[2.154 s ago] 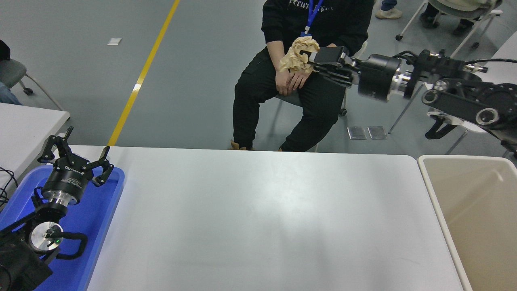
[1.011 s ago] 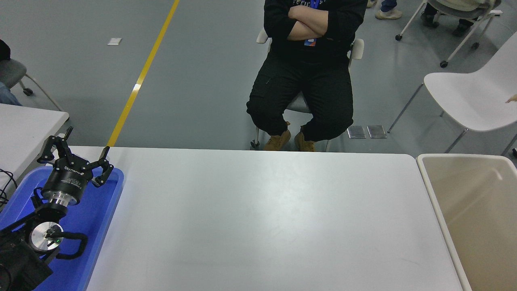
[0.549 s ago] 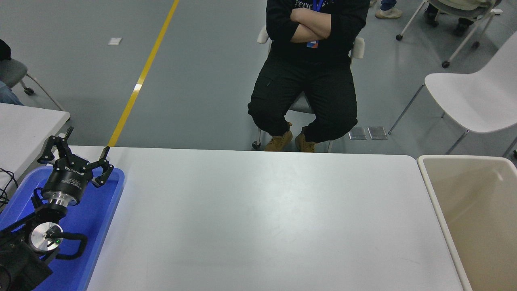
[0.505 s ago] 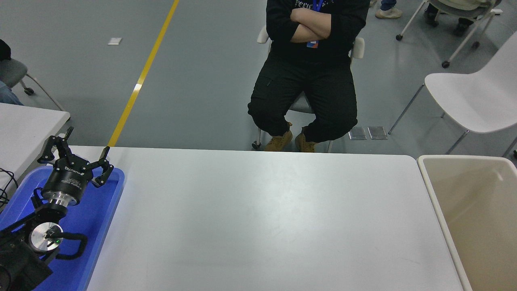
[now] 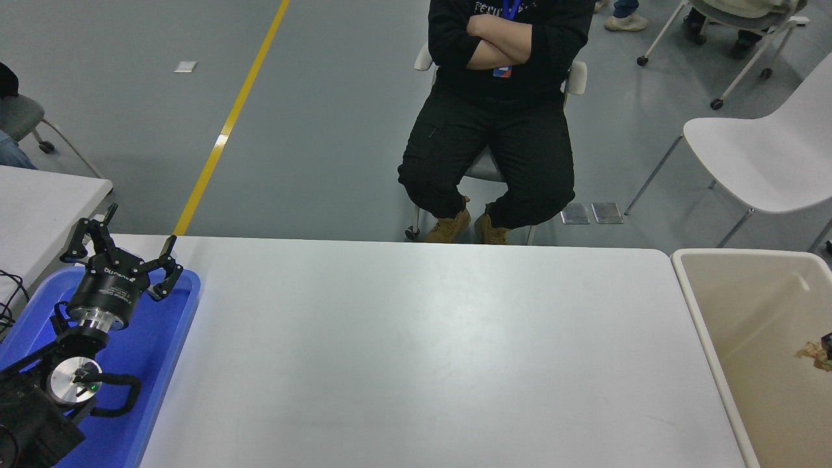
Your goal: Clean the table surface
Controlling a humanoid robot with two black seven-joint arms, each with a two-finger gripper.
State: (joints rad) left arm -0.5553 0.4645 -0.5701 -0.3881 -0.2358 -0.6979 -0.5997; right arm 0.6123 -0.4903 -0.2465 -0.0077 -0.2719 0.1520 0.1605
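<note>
The table surface (image 5: 416, 351) is a wide matte white top filling the middle of the head view, with nothing lying on it. My left gripper (image 5: 127, 239) is parked at the lower left over the blue tray (image 5: 162, 338), its fingers spread open and empty. At the right edge only a black sliver of my right gripper (image 5: 827, 340) shows, over the beige bin (image 5: 699, 305). A scrap of brown crumpled paper (image 5: 810, 351) sits right against that sliver, inside the bin's outline. Whether the paper is held or lying in the bin is unclear.
A person in black (image 5: 500, 110) sits with folded arms beyond the table's far edge. A white chair (image 5: 760, 156) stands at the far right. A corner of a second white table (image 5: 39, 201) shows at the left.
The right gripper held the crumpled paper high beyond the far edge, then left the view. Now its tip and the paper show at the right edge over the bin. The left arm has not moved.
</note>
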